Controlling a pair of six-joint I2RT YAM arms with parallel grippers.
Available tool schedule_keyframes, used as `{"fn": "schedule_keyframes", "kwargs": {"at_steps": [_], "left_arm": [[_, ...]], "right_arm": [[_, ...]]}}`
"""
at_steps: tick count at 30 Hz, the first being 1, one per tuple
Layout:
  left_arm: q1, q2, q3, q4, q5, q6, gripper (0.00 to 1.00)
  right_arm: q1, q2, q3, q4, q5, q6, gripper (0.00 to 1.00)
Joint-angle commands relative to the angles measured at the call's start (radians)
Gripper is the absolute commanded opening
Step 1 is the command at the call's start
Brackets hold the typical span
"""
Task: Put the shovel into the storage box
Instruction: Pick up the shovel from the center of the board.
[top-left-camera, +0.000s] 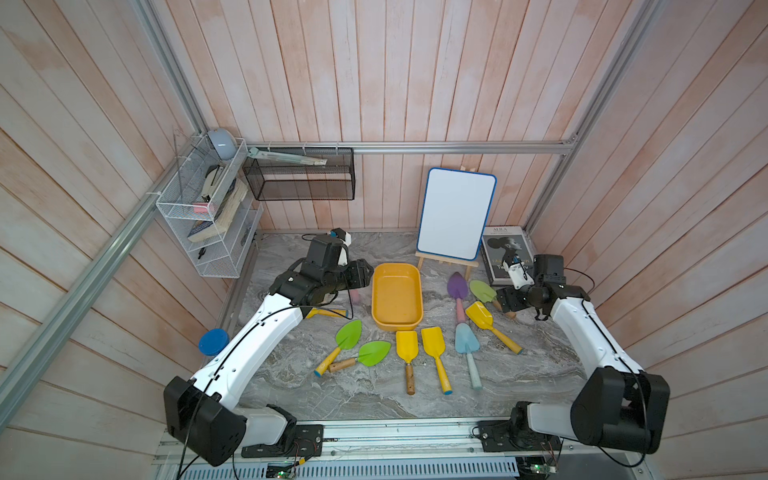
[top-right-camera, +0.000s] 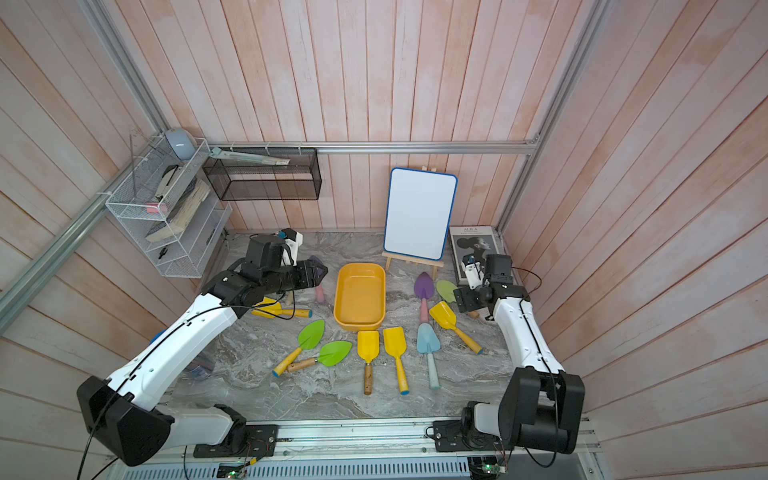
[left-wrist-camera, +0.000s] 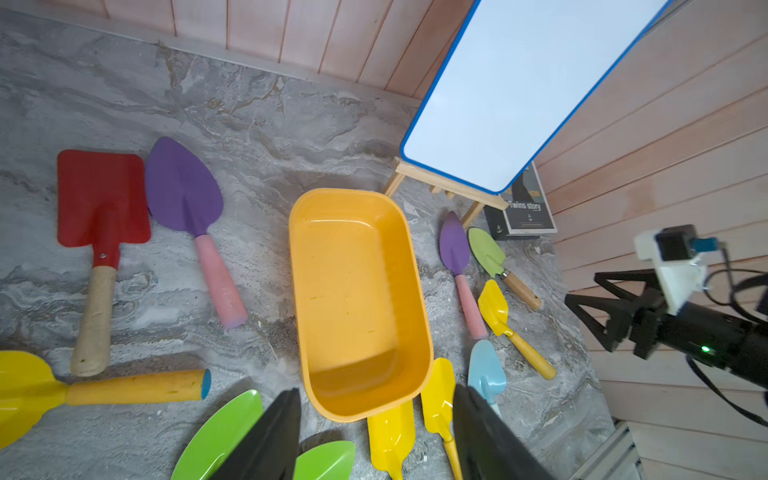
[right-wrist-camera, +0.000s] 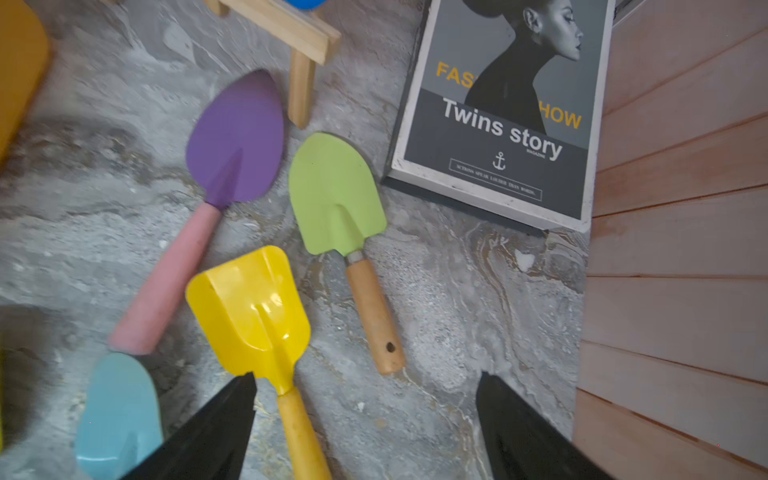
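While the left end effector (left-wrist-camera: 376, 390) hangs parted and empty beside it, the storage box (top-left-camera: 397, 297) sits bare nearer the table's (top-left-camera: 374, 399) back edge, shovels (top-left-camera: 407, 345) strewn around it; the right end effector (right-wrist-camera: 365, 378) gapes wide, empty, above a pale green shovel (right-wrist-camera: 336, 195).

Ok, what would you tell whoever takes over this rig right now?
Left gripper: open, empty, close beside the shallow yellow-orange plastic storage box.
Right gripper: open, empty, near the glossy yellow scoop shovel with a yellow handle.
Box: empty. All the shovels lie on the grey marble tabletop around it.
Done: nothing yet.
Left: grasp a shovel and set it in the box.
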Motion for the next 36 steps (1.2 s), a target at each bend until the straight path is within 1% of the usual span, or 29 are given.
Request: {"fn": "schedule_keyframes", "kwargs": {"at_steps": [1,7,16,19,23,34,36], "left_arm": [[-0.002,-0.047,-0.033,0.136,0.083,0.004,0.63],[-0.002,-0.087,-0.067,0.151,0.099,0.017,0.63],[-0.003,-0.084,-0.091,0.185,0.094,0.002,0.63],[-0.003,-0.072,-0.089,0.188,0.092,-0.002,0.63],[-0.003,-0.056,-0.082,0.186,0.086,-0.002,0.63],[-0.002,-0.033,-0.066,0.177,0.074,0.003,0.63],[-0.002,-0.028,-0.059,0.172,0.074,0.005,0.63]], "right_arm": [[-0.011,0.072,0.04,-0.091,0.034,-0.138,0.87],[-0.011,0.199,0.051,-0.078,0.034,-0.149,0.82],[-0.015,0.299,0.084,-0.033,0.075,-0.156,0.76],[-0.016,0.325,0.08,-0.009,0.078,-0.153,0.72],[-0.017,0.358,0.074,0.016,0.074,-0.148,0.64],[-0.017,0.422,0.055,0.058,0.027,-0.131,0.47],[-0.017,0.43,0.049,0.061,0.016,-0.128,0.46]]}}
